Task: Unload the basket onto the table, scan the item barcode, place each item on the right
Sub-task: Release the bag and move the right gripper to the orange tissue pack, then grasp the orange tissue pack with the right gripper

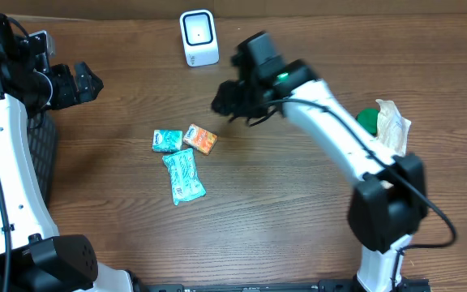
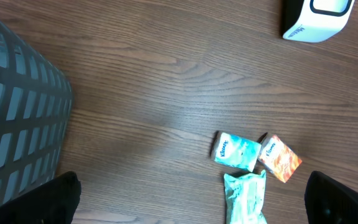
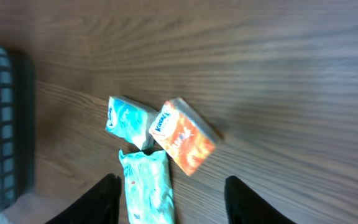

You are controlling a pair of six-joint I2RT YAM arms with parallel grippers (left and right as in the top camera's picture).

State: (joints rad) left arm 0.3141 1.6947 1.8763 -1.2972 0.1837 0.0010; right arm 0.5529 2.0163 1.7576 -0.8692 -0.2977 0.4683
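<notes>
Likely light, soft and slippery in its wrapper, so pinch orange packet (image 3: 182, 144) gently across short sides; right hand (image 3: 171, 193) half-spread, empty; left hand (image 2: 197, 208) released wide.

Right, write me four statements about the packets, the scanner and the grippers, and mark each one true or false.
1. The orange packet lies right beside the small teal packet. True.
2. The right gripper holds a packet. False: its fingers are apart and empty.
3. The left gripper is shut. False: it is open, with nothing between its fingers.
4. The scanner stands apart from the packets. True.
</notes>
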